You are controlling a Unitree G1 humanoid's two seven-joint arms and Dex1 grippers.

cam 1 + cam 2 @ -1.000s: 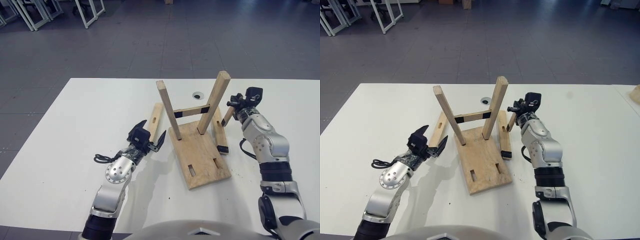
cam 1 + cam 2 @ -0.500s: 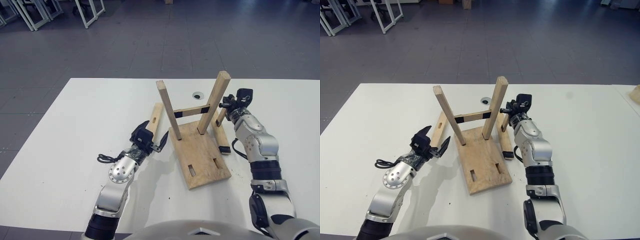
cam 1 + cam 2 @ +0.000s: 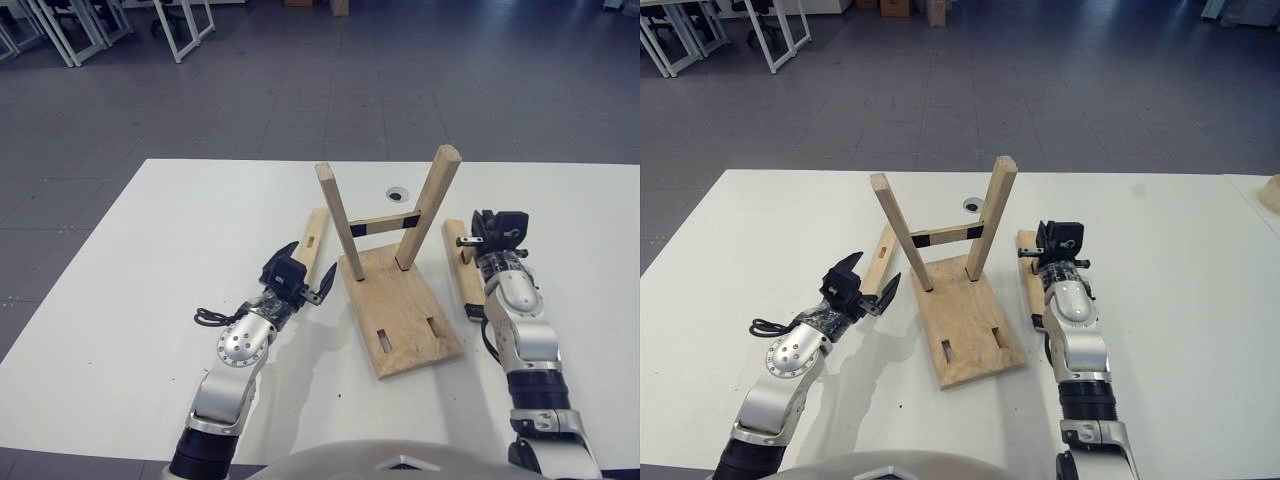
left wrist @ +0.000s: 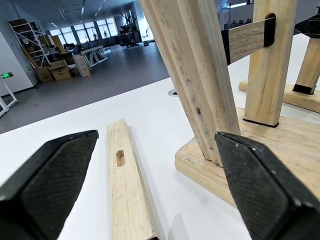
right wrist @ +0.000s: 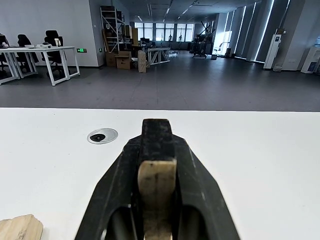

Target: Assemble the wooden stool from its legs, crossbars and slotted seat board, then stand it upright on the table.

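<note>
- Seat board (image 3: 405, 315) lies flat near the middle of the white desk (image 3: 180, 230), with two empty slots at its near end.
- Two upright legs (image 3: 338, 220) stand in the far end of the board and lean away from each other toward their tops. A crossbar (image 3: 382, 224) with black-wrapped ends joins them about halfway up.
- A loose leg (image 3: 314, 238) lies flat on the desk just to the left of the board, and a small slot shows in its upper face.
- The left claw (image 3: 311, 257) is released. In the left wrist view its dark pads (image 4: 55, 175) stand wide apart, with the near end of this loose leg between them and the board just beyond. I cannot tell whether either pad touches the wood.
- A second loose leg (image 3: 463, 268) lies flat on the desk just to the right of the board, with its black-capped end toward the robot.
- The right claw (image 5: 156, 162) sits beside the far part of this second leg. It is clenched on a short wooden piece (image 5: 157, 185), whose pale end shows between the fingers.
- From the head views I cannot make out how that piece meets the second leg.
- A round cable hole (image 3: 397, 192) sits in the desk beyond the upright legs.
</note>
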